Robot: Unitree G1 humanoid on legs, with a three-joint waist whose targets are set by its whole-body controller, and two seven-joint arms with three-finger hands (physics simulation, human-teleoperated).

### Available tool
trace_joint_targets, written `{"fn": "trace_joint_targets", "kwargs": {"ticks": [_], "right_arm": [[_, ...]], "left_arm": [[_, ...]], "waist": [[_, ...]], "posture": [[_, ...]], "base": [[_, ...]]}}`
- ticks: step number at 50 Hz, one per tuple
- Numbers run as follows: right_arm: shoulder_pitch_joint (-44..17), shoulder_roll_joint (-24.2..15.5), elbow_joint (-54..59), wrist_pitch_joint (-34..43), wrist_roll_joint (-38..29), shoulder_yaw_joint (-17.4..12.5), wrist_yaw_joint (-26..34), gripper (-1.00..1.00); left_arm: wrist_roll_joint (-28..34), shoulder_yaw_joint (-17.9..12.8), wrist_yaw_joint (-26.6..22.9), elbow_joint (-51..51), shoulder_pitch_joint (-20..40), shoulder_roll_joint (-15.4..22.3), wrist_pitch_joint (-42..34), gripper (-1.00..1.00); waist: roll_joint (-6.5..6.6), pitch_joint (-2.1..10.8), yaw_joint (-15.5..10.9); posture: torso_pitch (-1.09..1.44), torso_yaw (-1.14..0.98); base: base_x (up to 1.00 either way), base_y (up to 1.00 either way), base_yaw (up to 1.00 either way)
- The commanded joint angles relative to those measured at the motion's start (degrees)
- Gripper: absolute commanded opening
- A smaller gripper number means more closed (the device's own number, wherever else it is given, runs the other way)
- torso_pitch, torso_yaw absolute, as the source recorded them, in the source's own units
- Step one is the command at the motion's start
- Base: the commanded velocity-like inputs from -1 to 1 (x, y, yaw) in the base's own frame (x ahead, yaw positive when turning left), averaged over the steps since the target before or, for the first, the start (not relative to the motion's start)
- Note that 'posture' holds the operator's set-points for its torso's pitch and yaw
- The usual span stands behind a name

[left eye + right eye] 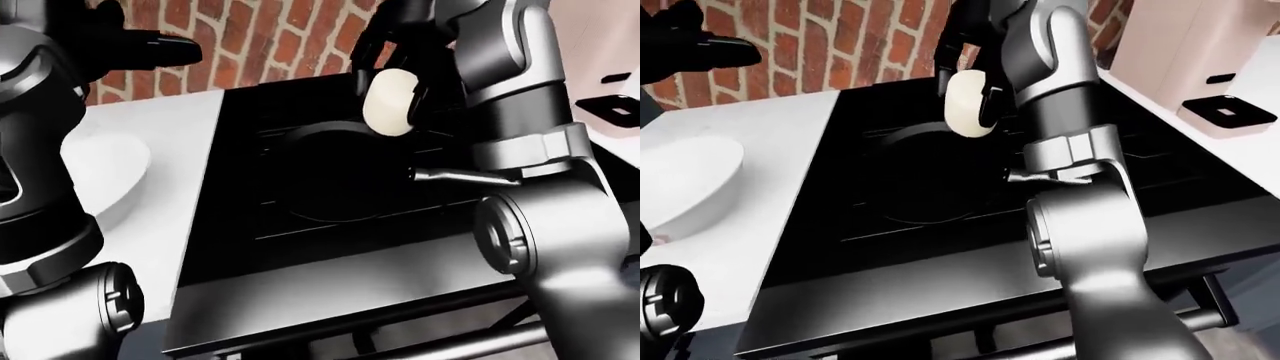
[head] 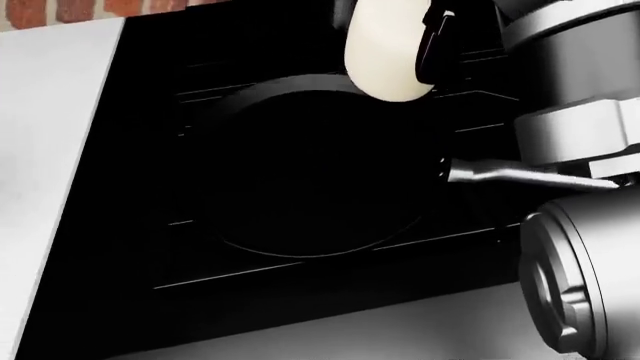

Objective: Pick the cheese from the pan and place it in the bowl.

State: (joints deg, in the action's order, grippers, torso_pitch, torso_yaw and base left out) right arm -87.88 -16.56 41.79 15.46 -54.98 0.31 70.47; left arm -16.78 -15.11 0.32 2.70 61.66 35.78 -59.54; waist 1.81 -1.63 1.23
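The right hand (image 1: 970, 79) has its fingers closed round the cheese (image 1: 966, 105), clear above the pan (image 1: 925, 176). Carrying it left to the bowl (image 1: 685, 180) remains.

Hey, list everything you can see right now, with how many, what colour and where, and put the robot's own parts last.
cheese: one, cream, held in the air above the pan's far rim
pan: one, black, on the stove, its metal handle toward the right of the view
stove: one, black, middle of the right-eye view
bowl: one, white, on the counter at the left
counter: two stretches, white, one on each side of the stove
brick wall: one, red, along the top
appliance: one, pale pink, top right
right hand: one, black fingers closed round the cheese
left hand: one, black, top left above the bowl
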Motion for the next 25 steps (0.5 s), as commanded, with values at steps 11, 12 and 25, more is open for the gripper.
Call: {"fn": "trace_joint_targets", "kwargs": {"ticks": [11, 12, 25], "right_arm": [[-2.47, 0.07, -1.66, -0.89, 0.14, -0.12, -0.47, -1.00], [-2.54, 0.10, -1.48, -0.97, 0.16, -0.13, -0.54, -1.00], [-2.97, 0.17, -1.64, -0.97, -0.08, -0.10, -0.08, -1.00]], "left_arm": [[0.52, -1.15, 0.53, 1.53, 1.91, 1.23, 0.82, 1.00], [0.51, -1.15, 0.52, 1.64, 1.87, 1.24, 0.74, 1.00], [0.61, -0.95, 0.28, 1.29, 2.80, 1.43, 0.55, 1.00]], "waist": [[2.74, 0.64, 0.54], [2.29, 0.52, 0.53], [-2.43, 0.82, -0.04]], "posture": [[0.00, 0.00], [0.00, 0.00], [0.00, 0.00]], "base": [[0.00, 0.35, 0.00], [0.00, 0.34, 0.00], [0.00, 0.35, 0.00]]}}
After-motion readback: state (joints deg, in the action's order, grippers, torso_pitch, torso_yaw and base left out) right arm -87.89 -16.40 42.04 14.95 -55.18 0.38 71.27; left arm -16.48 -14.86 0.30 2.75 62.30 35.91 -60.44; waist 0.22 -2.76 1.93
